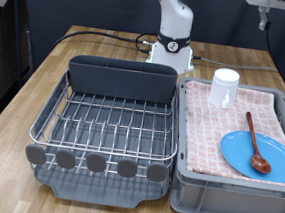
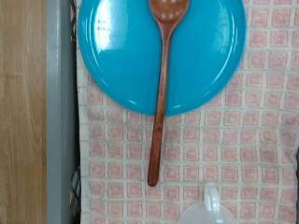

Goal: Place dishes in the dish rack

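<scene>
The silver wire dish rack (image 1: 106, 121) on its dark grey tray stands empty at the exterior view's left. A round light-blue plate (image 1: 237, 150) lies on pink checkered cloth in a grey bin (image 1: 230, 195) at the right. A reddish-brown wooden spoon (image 1: 255, 141) lies with its bowl on the plate. A small white cup (image 1: 223, 88) stands at the bin's far corner. Part of my gripper (image 1: 264, 15) shows high above the bin at the top edge, holding nothing. The wrist view looks down on the plate (image 2: 112, 47), spoon (image 2: 161, 103) and cup (image 2: 210, 210); no fingers show there.
The rack and bin stand side by side on a wooden table (image 1: 24, 86). The robot's white base (image 1: 172, 44) stands behind them with black cables running across the table. The bin's grey wall (image 2: 61, 112) and the checkered cloth (image 2: 252, 149) show in the wrist view.
</scene>
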Action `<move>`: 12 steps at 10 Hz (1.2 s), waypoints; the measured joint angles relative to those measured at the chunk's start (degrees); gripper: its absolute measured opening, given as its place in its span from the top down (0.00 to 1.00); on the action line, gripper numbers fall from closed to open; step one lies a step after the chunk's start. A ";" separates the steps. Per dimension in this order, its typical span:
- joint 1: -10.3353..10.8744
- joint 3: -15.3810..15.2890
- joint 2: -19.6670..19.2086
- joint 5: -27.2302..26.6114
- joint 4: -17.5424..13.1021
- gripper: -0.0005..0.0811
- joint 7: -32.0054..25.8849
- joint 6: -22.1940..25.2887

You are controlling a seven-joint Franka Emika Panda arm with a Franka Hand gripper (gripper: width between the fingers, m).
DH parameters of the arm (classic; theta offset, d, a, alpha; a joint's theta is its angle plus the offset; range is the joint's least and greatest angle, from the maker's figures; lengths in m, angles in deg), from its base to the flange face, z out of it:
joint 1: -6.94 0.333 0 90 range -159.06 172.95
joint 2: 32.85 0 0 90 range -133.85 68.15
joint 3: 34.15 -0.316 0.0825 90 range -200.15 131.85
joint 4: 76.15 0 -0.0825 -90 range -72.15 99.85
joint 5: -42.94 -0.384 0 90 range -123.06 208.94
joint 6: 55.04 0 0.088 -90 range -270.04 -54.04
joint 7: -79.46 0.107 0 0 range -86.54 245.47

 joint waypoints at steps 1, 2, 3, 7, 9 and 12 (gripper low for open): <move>0.00 -0.27 -1.20 1.10 0.01 0.01 1.03 -2.05; 0.00 -0.52 -2.35 2.41 0.20 0.01 2.45 -4.47; 0.00 -0.77 -3.45 3.51 0.63 0.01 4.02 -7.01; 0.01 -0.97 -6.58 4.78 3.04 0.01 6.71 -13.30; -0.01 -0.87 -6.67 2.71 4.98 0.01 1.28 -18.98; -0.01 -0.83 -7.15 3.78 10.44 0.01 3.05 -26.73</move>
